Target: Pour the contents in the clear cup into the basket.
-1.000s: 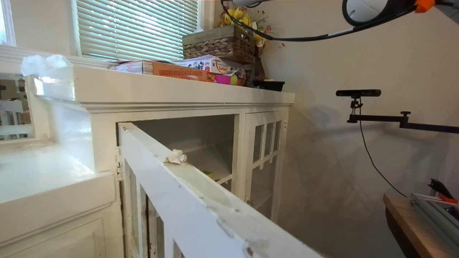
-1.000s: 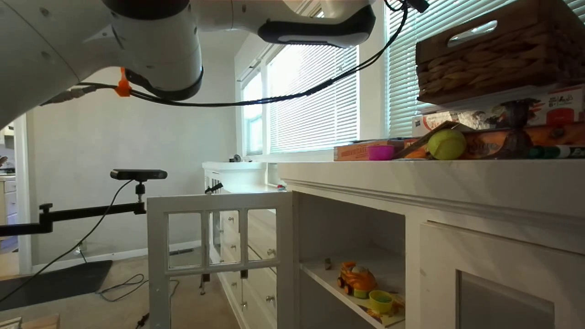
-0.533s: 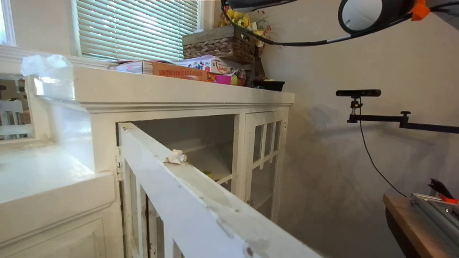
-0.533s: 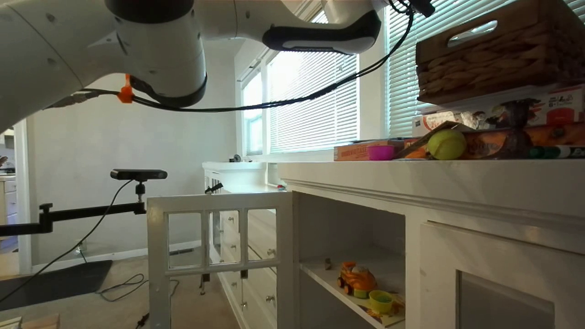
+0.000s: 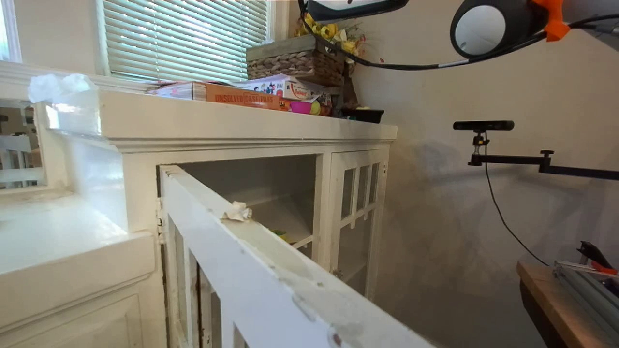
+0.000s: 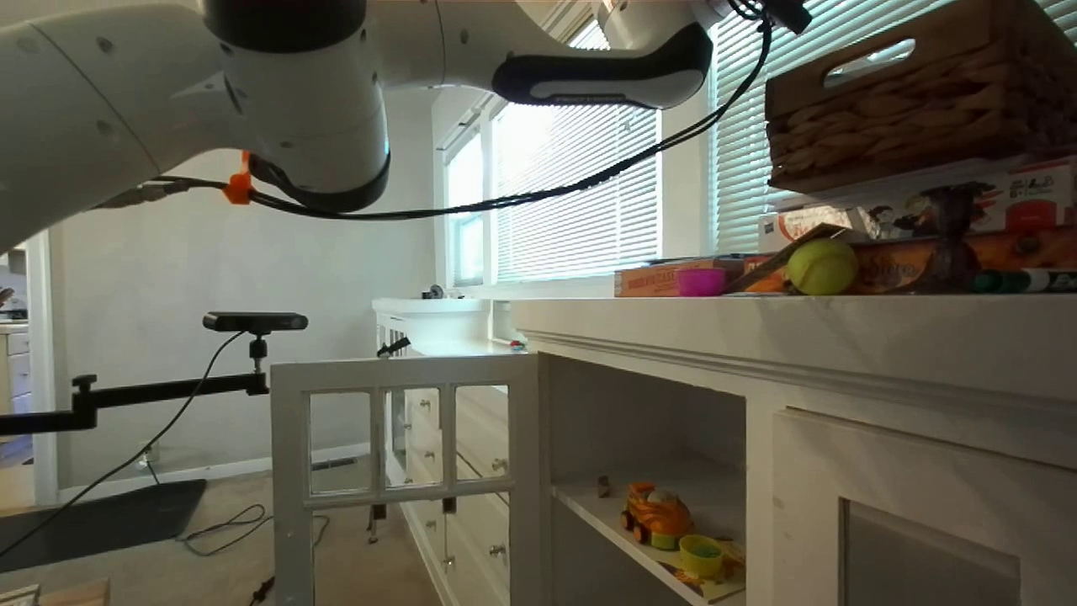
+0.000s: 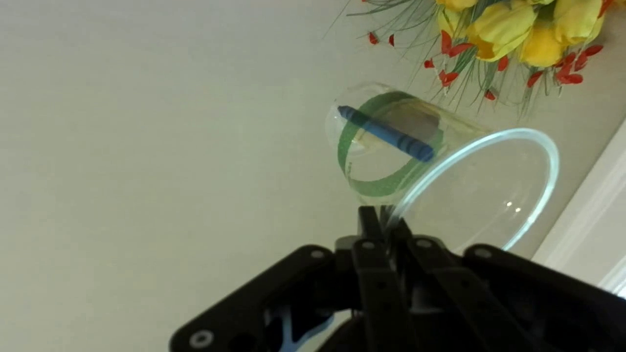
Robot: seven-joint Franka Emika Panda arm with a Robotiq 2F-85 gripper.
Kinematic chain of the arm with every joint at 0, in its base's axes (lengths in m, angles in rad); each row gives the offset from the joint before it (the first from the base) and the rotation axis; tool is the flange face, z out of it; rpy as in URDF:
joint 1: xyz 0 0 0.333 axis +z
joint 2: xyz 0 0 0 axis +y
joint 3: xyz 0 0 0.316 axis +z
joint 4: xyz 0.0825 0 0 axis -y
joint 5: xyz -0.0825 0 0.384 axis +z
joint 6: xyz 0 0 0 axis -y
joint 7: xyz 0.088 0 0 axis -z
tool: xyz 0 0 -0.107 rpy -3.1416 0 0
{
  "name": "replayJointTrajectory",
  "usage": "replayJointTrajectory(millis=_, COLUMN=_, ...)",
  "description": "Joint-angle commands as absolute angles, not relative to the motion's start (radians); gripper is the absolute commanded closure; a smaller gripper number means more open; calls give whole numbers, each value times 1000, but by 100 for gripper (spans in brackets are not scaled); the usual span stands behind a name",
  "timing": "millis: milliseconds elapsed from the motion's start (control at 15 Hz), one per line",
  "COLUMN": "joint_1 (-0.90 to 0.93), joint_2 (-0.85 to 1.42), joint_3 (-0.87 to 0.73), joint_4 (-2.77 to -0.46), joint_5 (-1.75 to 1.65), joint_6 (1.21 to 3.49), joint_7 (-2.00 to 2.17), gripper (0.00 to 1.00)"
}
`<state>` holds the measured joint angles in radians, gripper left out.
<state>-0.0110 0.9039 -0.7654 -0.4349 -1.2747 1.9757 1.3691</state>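
Beige wall [image 5: 435, 217], white painted cabinet [image 5: 251, 123]

We find the open door [image 5: 275, 268] chipped along its top edge. A rectangular woven basket [image 6: 900, 109] sits above stacked boxes [image 5: 295, 89] on the cabinet. The black gripper [image 7: 385, 218] is clamped on the clear cup [image 7: 440, 168] at its round rim; inside lies a blue crayon [image 7: 386, 133].

In an exterior view, arm [image 6: 307, 109] at upper left is lower than 1 s ago, slightly right; cable [image 6: 580, 184] dropped too. In an exterior view, orange tie [image 5: 555, 20] at upper right shifted down-left.
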Motion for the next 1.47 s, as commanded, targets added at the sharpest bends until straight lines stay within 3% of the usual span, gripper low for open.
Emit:
replayJointTrajectory(millis=0, joint_1=-11, joint_2=906, joint_3=-763, joint_4=-437, joint_5=-1379, joint_6=1994, joint_7=1381, gripper=98)
replayJointTrajectory(millis=1133, joint_1=-38, joint_2=899, joint_3=-662, joint_4=-441, joint_5=-1562, joint_6=1992, joint_7=1385, gripper=98)
replayJointTrajectory(millis=1400, joint_1=-37, joint_2=835, joint_3=-501, joint_4=-440, joint_5=-1446, joint_6=1957, joint_7=1277, gripper=98)
